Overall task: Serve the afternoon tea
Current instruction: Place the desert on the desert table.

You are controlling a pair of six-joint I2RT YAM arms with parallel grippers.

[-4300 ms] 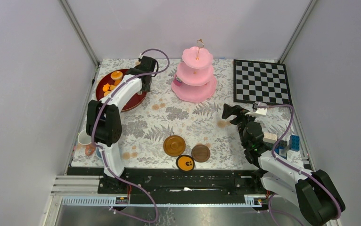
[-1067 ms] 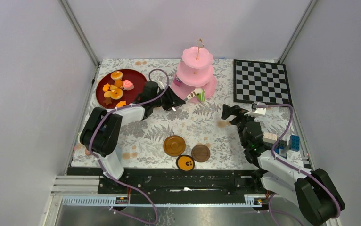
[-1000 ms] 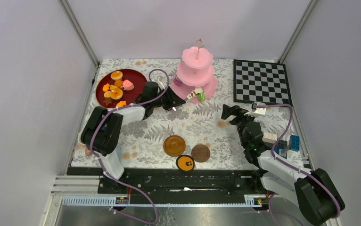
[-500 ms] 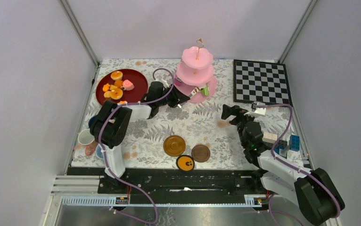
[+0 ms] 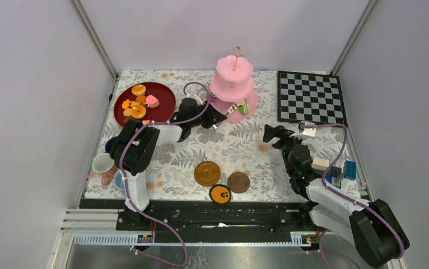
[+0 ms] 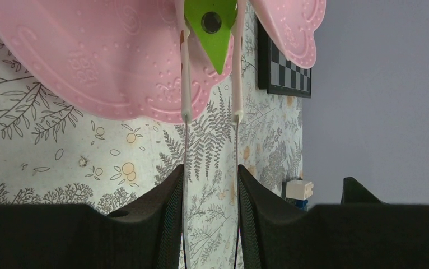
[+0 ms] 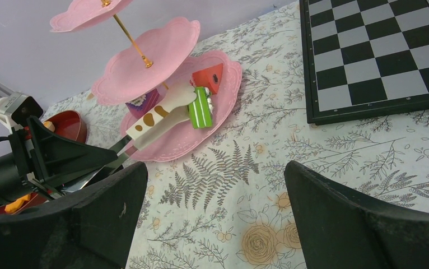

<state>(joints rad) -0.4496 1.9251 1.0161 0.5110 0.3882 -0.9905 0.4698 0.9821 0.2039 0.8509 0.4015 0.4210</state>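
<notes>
The left end effector (image 6: 209, 179) is closed to a narrow gap around the handles of a pair of slim tongs (image 6: 185, 84). The tongs reach forward, and their tips pinch a green wedge pastry (image 6: 211, 28). In the right wrist view the pastry (image 7: 201, 107) hangs at the bottom tier of the pink cake stand (image 7: 173, 145), just beside a red wedge (image 7: 210, 77); whether it touches the tier I cannot tell. A purple pastry (image 7: 142, 102) sits further back on that same tier.

The wedge looks small, light and rigid, with smooth sides, so it would likely squirt out of the tips if squeezed on its taper. The broad flat faces seem the safest hold — as the tongs have it. The tongs themselves look springy, so easing the grip should free the piece gently.

Out on the desk (image 5: 229, 145), more pastries (image 5: 138, 89) wait on the dark red tray (image 5: 164, 95), well apart from the stand. Two brown saucers (image 5: 206, 172) lie near the front edge — bare. The right end effector (image 5: 275, 134) hovers with its jaws spread wide, holding nothing.
</notes>
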